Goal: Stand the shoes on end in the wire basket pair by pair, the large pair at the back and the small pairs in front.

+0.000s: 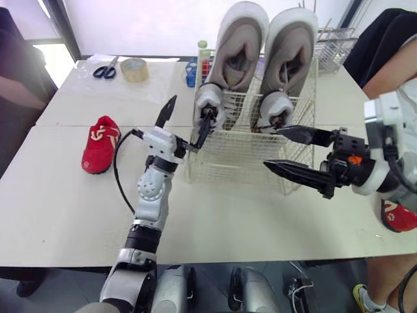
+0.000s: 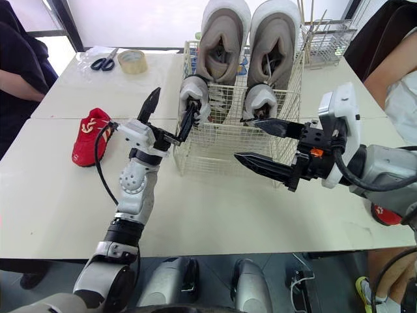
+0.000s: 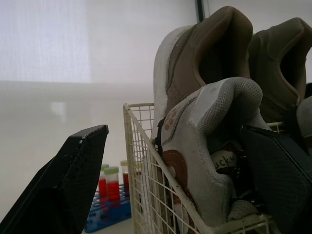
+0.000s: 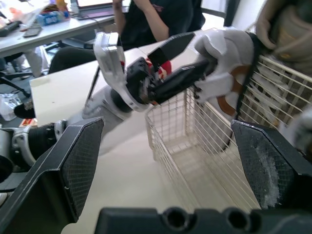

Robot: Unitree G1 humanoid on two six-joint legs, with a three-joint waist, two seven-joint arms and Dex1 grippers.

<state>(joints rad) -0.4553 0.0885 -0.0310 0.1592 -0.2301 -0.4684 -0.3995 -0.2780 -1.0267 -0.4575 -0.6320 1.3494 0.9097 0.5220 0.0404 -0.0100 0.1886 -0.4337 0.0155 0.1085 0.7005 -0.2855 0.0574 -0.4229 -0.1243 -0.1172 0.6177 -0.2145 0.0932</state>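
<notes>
One small shoe (image 1: 210, 96), left claw (image 1: 187, 119) finger inside

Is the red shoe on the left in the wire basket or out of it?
Out. The red shoe lies on the table, apart from the wire basket.

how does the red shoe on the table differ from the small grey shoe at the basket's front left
The red shoe is bright red; the small grey shoe is pale grey and white. The red shoe lies on its sole on the table; the grey one stands on end. The red shoe is outside the wire basket, untouched; the grey one is inside, a left gripper finger in its opening. Both are small.
</notes>
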